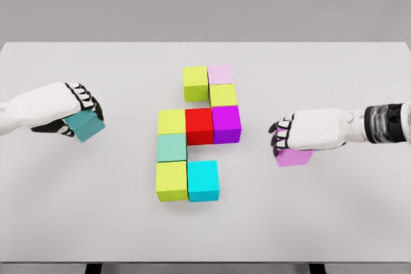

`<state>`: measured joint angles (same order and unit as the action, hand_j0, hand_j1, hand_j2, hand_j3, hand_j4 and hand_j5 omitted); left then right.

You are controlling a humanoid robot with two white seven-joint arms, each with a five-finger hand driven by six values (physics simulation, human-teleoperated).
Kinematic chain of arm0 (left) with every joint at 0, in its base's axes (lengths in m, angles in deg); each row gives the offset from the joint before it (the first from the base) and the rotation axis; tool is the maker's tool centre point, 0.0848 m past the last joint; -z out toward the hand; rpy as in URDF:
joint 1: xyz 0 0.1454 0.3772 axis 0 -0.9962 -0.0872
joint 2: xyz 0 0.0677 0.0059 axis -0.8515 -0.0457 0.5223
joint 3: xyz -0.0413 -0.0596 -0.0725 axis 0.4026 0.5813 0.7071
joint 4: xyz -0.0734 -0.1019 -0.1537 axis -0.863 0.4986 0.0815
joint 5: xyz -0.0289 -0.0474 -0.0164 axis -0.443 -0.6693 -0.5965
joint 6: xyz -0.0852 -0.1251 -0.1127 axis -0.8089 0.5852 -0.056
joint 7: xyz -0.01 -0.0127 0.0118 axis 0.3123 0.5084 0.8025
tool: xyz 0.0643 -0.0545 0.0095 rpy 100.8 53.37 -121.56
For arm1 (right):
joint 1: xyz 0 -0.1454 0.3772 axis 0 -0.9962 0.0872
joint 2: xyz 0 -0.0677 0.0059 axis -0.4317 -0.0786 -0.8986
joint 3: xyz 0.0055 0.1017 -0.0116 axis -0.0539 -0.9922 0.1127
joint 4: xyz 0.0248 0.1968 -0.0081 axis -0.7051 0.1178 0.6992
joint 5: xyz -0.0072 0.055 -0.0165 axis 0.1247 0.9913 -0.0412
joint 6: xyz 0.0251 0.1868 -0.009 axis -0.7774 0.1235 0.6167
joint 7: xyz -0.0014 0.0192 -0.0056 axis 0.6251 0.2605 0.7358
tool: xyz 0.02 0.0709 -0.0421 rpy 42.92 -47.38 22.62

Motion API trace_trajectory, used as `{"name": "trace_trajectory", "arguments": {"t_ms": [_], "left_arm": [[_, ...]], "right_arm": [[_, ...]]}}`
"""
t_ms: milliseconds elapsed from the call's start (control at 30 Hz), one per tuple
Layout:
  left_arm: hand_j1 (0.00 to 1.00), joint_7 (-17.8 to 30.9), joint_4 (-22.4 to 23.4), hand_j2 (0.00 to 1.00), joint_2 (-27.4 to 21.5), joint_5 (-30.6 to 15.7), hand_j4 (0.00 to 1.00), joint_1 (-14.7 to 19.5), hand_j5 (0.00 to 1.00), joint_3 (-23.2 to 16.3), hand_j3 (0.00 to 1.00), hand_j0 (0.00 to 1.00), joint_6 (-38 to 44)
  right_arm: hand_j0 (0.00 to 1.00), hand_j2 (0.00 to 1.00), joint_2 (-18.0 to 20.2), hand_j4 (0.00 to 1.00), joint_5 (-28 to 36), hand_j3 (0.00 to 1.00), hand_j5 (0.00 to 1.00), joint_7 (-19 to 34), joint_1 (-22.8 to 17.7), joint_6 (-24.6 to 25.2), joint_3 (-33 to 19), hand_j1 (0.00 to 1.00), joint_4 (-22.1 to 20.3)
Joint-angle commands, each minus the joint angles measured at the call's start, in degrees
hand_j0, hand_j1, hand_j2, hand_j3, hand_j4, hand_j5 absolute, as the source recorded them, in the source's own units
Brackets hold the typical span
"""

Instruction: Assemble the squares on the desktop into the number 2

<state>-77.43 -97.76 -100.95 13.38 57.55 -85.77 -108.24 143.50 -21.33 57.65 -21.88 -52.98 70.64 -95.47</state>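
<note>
White worktop (77, 222) under a plain grey background carries a cluster of coloured blocks near its middle. Top row: a lime block (195, 83) and a pale pink block (221, 74). Below the pink sits another lime block (223, 95), then a middle row of lime (171, 121), red (199, 126) and purple (226, 124). Down the left side come a mint block (171, 147) and a lime one (171, 180), with a cyan block (203, 179) beside it at the bottom. The figure looks short at both ends: the top left and bottom right corners seem open.

Well to the left, the left robot hand (76, 112) has its fingers curled around a teal block (86, 125), tilted. To the right, the right robot hand (292, 135) is closed over a pink block (295, 156).

To finish cleanly, I would bring each block in square to its row, flat, and set it flush against the end block without nudging neighbours.
</note>
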Motion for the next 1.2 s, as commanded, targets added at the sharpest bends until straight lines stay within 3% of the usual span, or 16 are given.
{"name": "trace_trajectory", "arguments": {"t_ms": [0, 467, 800, 833, 900, 1167], "left_arm": [[0.56, 0.0, 0.9, 0.56, 1.3, 0.4, 0.56, 0.0, 0.56, 0.0, 0.56, 0.56, 0.0], [0.56, 0.4, 5.0, 0.56, 5.5, 2.2, 0.56, 4.2, 0.56, -1.9, 0.56, 0.56, 0.0], [0.56, 0.4, 10.8, 0.56, 9.6, 2.5, 0.56, 12.8, 0.56, -9.4, 0.56, 0.56, 0.0], [0.56, 0.4, 11.6, 0.56, 11.0, 2.5, 0.56, 13.6, 0.56, -9.7, 0.56, 0.56, 0.0], [0.56, 0.5, 12.6, 0.56, 11.8, 2.5, 0.56, 14.9, 0.56, -10.9, 0.56, 0.56, 0.0], [0.58, 1.2, 14.5, 0.58, 14.9, 2.5, 0.58, 17.8, 0.58, -12.5, 0.58, 0.58, 0.0]], "right_arm": [[0.63, 0.63, -0.9, 0.63, 0.5, 0.63, 0.63, 0.0, -0.1, 0.2, 0.0, 0.63, 0.0], [0.63, 0.63, -5.7, 0.63, 0.3, 0.63, 0.63, 0.0, -3.0, 0.2, 0.5, 0.63, 0.0], [0.63, 0.63, -7.4, 0.63, -0.3, 0.63, 0.63, 0.0, -3.8, 0.2, 0.4, 0.63, 0.1], [0.72, 0.72, -7.3, 0.72, -0.3, 0.72, 0.72, 0.0, -3.8, 0.2, 0.5, 0.72, 0.1], [0.98, 0.98, -6.7, 0.98, -0.3, 0.98, 0.98, 0.0, -3.8, 0.2, 0.4, 0.98, 0.1], [0.99, 0.99, -5.9, 0.99, -0.1, 0.99, 0.99, 0.0, -3.7, 0.2, -0.5, 0.99, 0.0]]}}
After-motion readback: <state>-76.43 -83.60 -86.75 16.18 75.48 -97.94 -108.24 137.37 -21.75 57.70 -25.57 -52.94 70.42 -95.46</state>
